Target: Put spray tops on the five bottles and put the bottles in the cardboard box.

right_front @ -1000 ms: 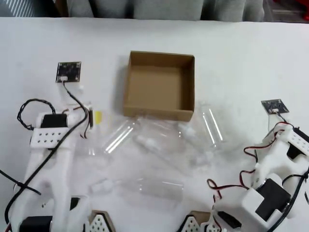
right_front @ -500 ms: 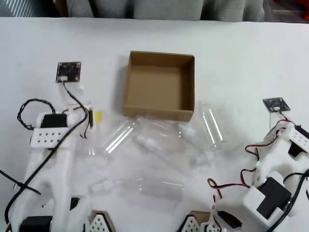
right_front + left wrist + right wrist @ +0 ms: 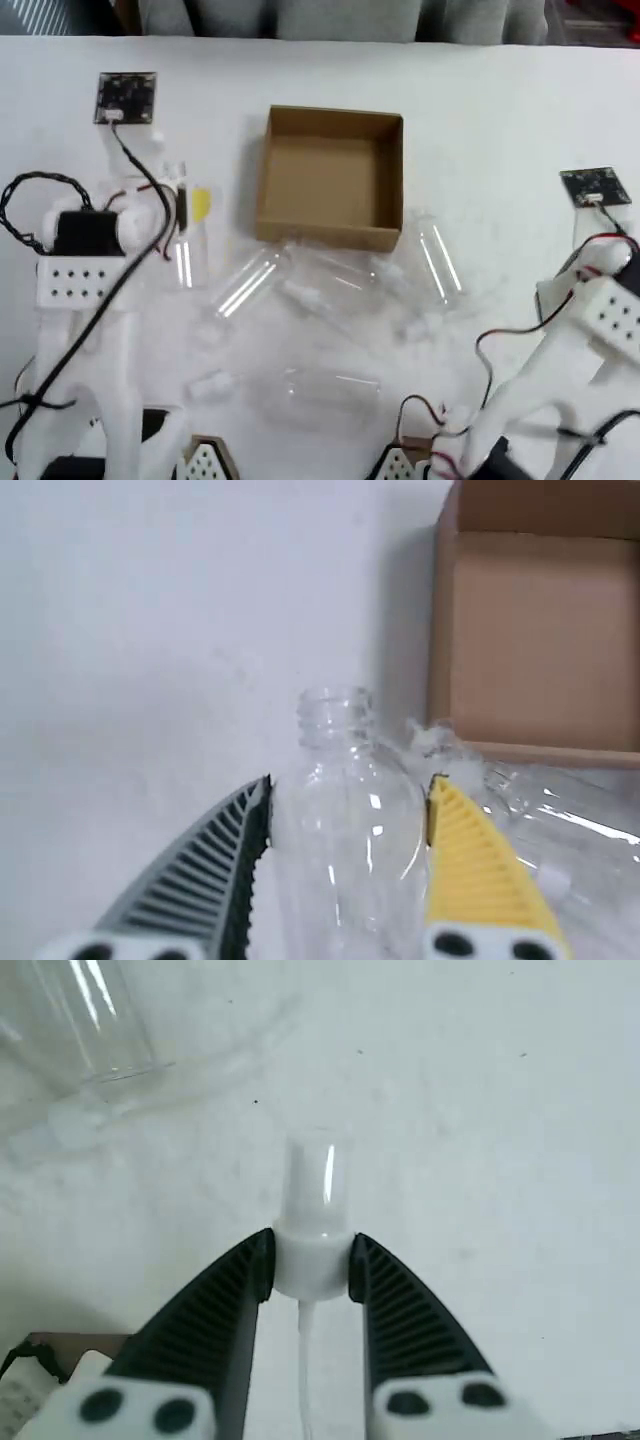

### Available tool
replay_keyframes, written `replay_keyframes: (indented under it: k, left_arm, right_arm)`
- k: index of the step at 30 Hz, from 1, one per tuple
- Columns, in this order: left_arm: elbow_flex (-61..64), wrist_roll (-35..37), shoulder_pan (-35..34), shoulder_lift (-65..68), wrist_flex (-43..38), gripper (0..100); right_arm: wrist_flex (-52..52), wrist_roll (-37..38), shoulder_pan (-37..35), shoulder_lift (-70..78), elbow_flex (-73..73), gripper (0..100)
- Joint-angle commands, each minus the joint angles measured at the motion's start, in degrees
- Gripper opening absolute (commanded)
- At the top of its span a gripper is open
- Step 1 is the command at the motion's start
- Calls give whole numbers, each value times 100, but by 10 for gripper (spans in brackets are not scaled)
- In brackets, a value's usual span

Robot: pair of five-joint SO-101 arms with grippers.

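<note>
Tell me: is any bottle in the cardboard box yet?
No, the cardboard box shows a bare floor; the bottles are all outside it.

Left gripper [image 3: 350, 785]: grey finger and yellow finger sit against opposite sides of a clear bottle [image 3: 345, 830]. The bottle's threaded neck is open, uncapped, and points toward the far side of the table, left of the cardboard box [image 3: 540, 630]. More clear bottles [image 3: 570, 815] lie against the box's near wall. All rests on the white table [image 3: 150, 630].
</note>
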Motion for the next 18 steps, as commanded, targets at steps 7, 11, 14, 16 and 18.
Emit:
replay_keyframes:
  k: [7,11,14,16,18]
  left_arm:
    - [1257,-88,1077,-2941,-1073,24]
    - [2374,-44,1464,-3741,-2198,24]
    - [3182,-44,1842,-4207,-3033,23]
    - [3675,-44,2062,-4497,-3569,23]
    - [4149,-44,2237,-4787,-4053,23]
  right_arm:
    - [-1042,-2602,-1490,-1842,1020,18]
    - [-2299,-3675,-2114,-1877,1081,19]
    - [-3582,-3938,-2695,-1877,1081,19]
    - [-4356,-4132,-3064,-1886,1081,19]
    - [-4971,-4387,-3389,-1903,1073,19]
